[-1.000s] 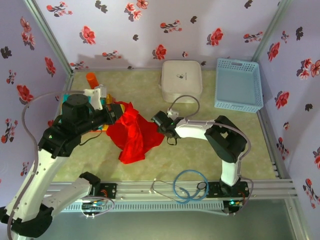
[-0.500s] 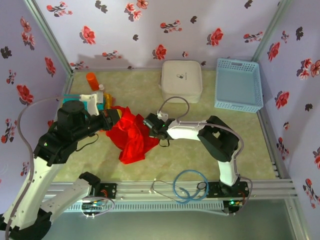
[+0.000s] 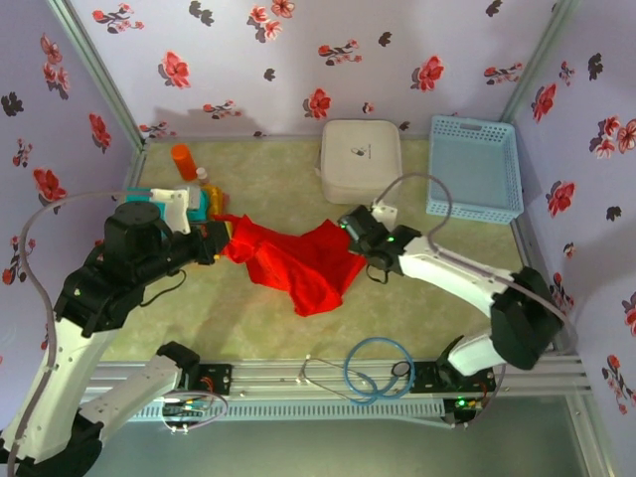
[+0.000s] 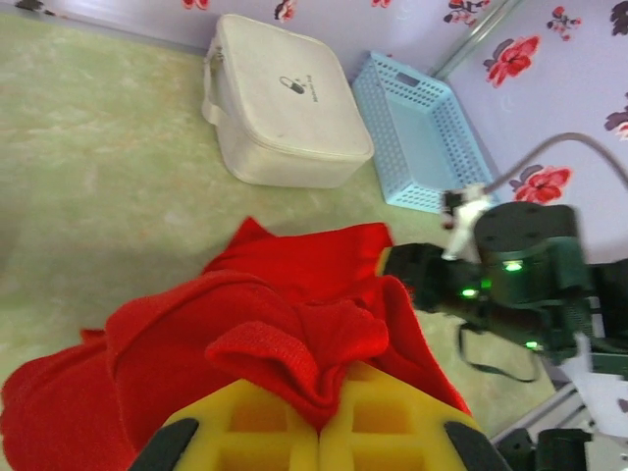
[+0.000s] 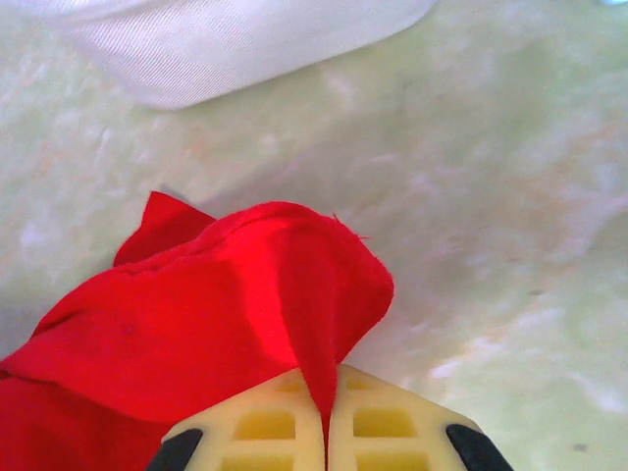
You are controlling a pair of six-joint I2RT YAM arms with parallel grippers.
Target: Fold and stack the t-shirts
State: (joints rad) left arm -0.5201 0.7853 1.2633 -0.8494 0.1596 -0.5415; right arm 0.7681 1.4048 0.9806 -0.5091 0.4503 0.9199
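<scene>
between left hand (image 3: 221, 239) and right hand (image 3: 350, 232), a creased red t-shirt (image 3: 298, 263) stretches.

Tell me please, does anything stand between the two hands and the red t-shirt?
Nothing visible does. The left hand and the right hand are each shut on a fold of the red t-shirt, which is stretched between them.

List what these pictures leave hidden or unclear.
Top view: the left arm covers most of the teal cloth; how many shirts lie there cannot be told.
Top view: the red t-shirt is bunched; sleeves and collar cannot be told apart.
Left wrist view: the bottom edge cuts off the left gripper, shut on red cloth.
Right wrist view: the white case is blurred and cut by the top edge.
</scene>
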